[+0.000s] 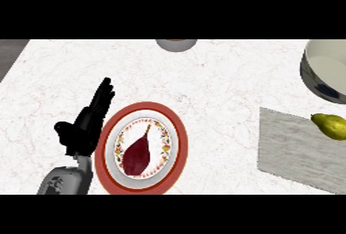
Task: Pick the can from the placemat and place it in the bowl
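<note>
Oddly, I see no can on the placemat (297, 151), only a pear (330, 125); my left hand (86, 125), fingers wide, risks grabbing wrong.

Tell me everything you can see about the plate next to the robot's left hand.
The plate is round with a broad red-brown rim, a white inner ring bearing a small floral border, and looks ceramic. It lies flat on the marbled white counter, at lower left of centre. A dark red, teardrop-shaped item with a thin stem rests in its middle. The open left hand overlaps its left edge; contact is unclear.
</note>
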